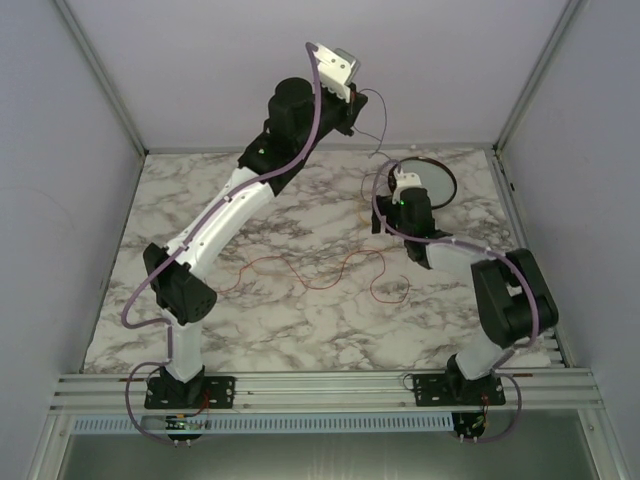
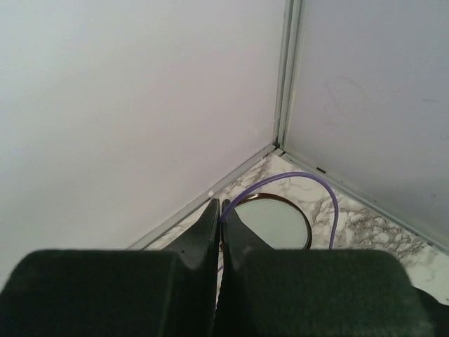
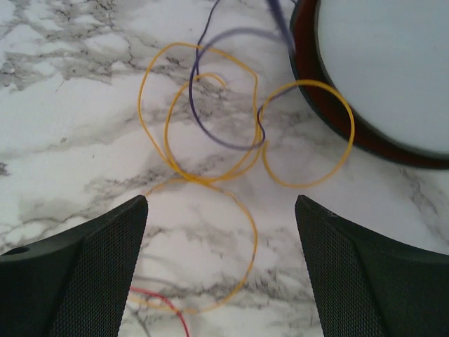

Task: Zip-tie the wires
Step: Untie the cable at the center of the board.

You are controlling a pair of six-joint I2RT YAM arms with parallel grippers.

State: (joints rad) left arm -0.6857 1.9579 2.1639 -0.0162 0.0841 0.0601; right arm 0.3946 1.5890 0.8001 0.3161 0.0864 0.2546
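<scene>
My left gripper [image 1: 352, 118] is raised high near the back wall and shut on a thin purple wire [image 2: 319, 184], which arcs out of its tips [image 2: 222, 210] and hangs down [image 1: 383, 115]. My right gripper [image 1: 400, 182] is open and low over the table. In the right wrist view it [image 3: 221, 203] hovers above several loops of yellow wire [image 3: 210, 179], with the purple wire [image 3: 210, 133] crossing them and a red wire end [image 3: 165, 302] by the left finger. A long red wire [image 1: 310, 275] snakes across the middle of the table.
A dark-rimmed round white dish [image 1: 452, 185] lies at the back right, just beyond my right gripper; it also shows in the left wrist view [image 2: 306, 235] and the right wrist view [image 3: 330, 105]. Enclosure walls stand close behind and at both sides.
</scene>
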